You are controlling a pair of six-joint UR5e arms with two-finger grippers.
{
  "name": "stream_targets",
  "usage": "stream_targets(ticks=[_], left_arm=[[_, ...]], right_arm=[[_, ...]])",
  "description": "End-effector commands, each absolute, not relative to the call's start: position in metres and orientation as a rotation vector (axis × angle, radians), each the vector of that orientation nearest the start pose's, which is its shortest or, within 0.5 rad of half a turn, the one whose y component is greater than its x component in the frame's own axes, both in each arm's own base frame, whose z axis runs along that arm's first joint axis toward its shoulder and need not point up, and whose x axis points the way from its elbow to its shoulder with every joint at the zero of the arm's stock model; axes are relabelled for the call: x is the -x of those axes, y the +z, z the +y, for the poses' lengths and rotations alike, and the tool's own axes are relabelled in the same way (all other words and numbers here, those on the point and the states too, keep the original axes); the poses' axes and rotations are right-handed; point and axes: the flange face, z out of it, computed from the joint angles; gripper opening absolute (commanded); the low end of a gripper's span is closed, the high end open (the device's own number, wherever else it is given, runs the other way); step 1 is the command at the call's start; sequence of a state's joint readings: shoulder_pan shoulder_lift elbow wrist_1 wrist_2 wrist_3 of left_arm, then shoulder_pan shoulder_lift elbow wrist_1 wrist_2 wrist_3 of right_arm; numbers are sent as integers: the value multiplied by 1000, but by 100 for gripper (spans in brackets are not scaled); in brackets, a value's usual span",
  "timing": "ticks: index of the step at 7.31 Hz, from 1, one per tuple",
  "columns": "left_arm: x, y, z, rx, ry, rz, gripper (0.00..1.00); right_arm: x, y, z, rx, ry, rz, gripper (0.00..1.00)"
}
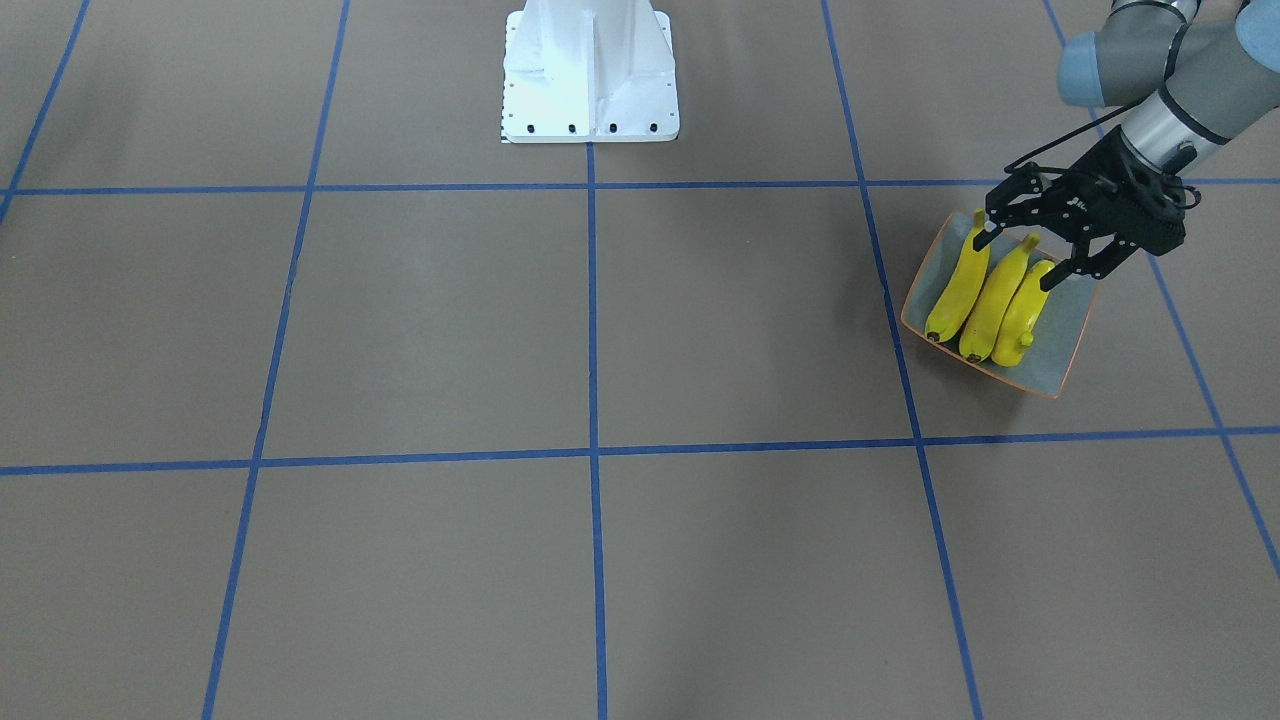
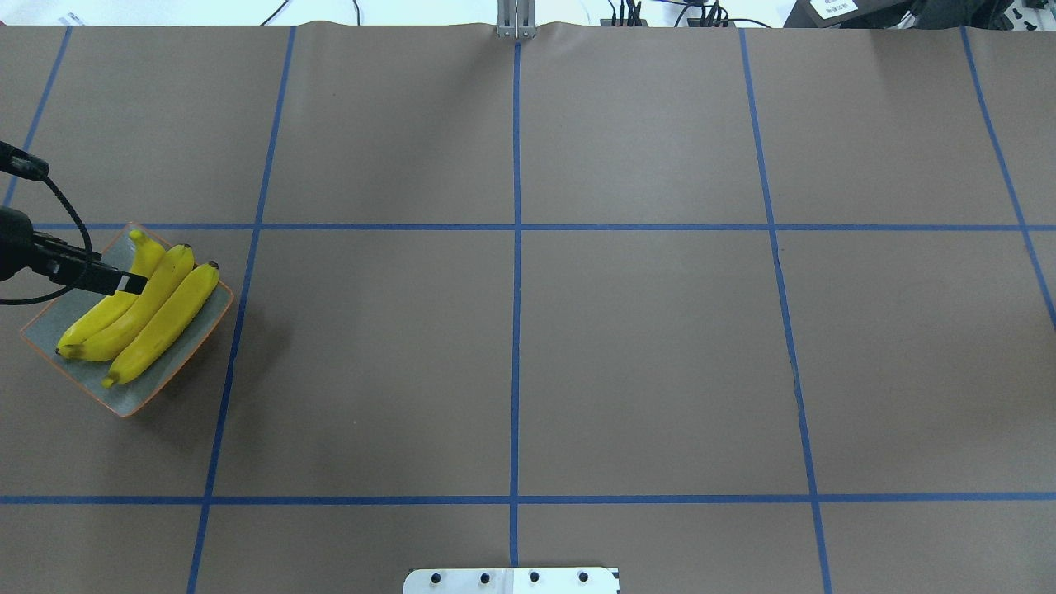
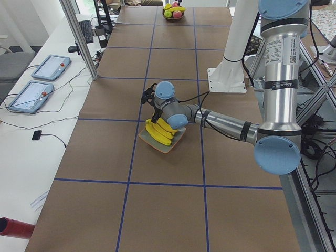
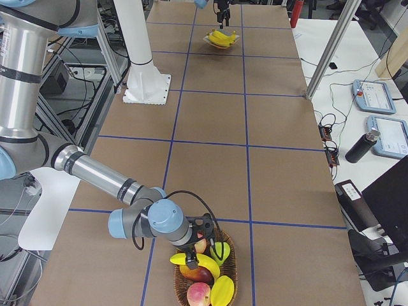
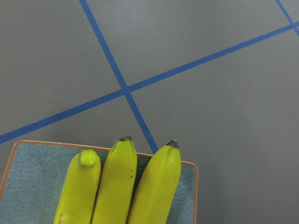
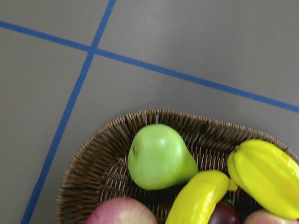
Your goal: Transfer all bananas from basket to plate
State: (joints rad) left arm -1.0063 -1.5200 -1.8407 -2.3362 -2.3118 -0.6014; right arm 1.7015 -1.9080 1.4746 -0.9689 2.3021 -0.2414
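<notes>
Front-facing view: we see the left gripper (image 1: 1020,258), jaws spread wide and holding nothing, above three bananas (image 1: 985,300) lying side by side on the plate (image 1: 1062,345). Overhead view: the plate sits near the left edge of the table (image 2: 528,371). Left wrist view: the banana tips lie close to the plate's rim. Right exterior view: the right gripper (image 4: 191,254) hangs over the basket (image 4: 233,261); its jaws stand wide open. Right wrist view: we find a fourth banana (image 6: 196,200) in the basket, beside a green pear (image 6: 159,156).
</notes>
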Motion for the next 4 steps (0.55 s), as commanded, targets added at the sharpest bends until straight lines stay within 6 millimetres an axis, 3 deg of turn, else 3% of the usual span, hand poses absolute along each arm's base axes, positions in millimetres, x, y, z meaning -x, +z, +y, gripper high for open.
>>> stream_targets(ticks=[1,4], left_arm=[[-200,458,-439,-411,333,1083,100],[-200,458,-439,-412,334,1083,100]], right_arm=[[-99,800,-288,-263,-233,-652,100],[-73,805,-299,-218,-333,-600,100]])
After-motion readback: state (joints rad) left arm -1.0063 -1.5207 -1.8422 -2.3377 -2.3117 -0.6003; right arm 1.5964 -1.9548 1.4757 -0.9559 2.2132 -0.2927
